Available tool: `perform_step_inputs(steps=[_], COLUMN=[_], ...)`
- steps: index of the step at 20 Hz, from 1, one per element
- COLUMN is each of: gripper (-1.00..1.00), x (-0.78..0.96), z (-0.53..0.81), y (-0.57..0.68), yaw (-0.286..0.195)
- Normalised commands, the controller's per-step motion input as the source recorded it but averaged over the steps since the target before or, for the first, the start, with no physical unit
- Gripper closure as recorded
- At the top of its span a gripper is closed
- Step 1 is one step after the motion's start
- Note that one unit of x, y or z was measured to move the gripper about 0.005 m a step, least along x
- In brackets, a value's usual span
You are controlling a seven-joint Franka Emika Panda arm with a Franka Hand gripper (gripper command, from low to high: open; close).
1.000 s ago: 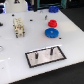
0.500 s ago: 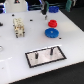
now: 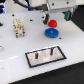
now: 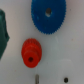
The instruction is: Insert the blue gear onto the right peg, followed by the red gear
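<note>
Jaws in sight, arm (image 3: pixel 62 6) shifted — blue gear (image 3: pixel 51 33) unmoved

The arm enters at the top of the exterior view, toward that view's right, its pale wrist housing angled downward; the gripper (image 3: pixel 55 14) is open, its fingers parted

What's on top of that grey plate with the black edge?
On the grey plate only two short dark pegs stand, the right peg among them. No gear is on either. Nothing covers the plate.
</note>
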Motion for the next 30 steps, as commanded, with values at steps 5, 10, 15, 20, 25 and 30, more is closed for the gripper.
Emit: perform_step_inputs(steps=[5, 10, 15, 20, 25, 30], gripper=[-1.00, -1.00, -1.00, 1.00, 1.00, 1.00], x=[-0.23, -0.24, -0.28, -0.36, -0.35, -0.16], z=[-0.50, -0.49, -0.33, -0.18, -0.12, -0.06], y=[0.01, -0.02, -0.01, 0.03, 0.00, 0.00], yaw=[0.000, 0.000, 0.000, 0.000, 0.000, 0.000])
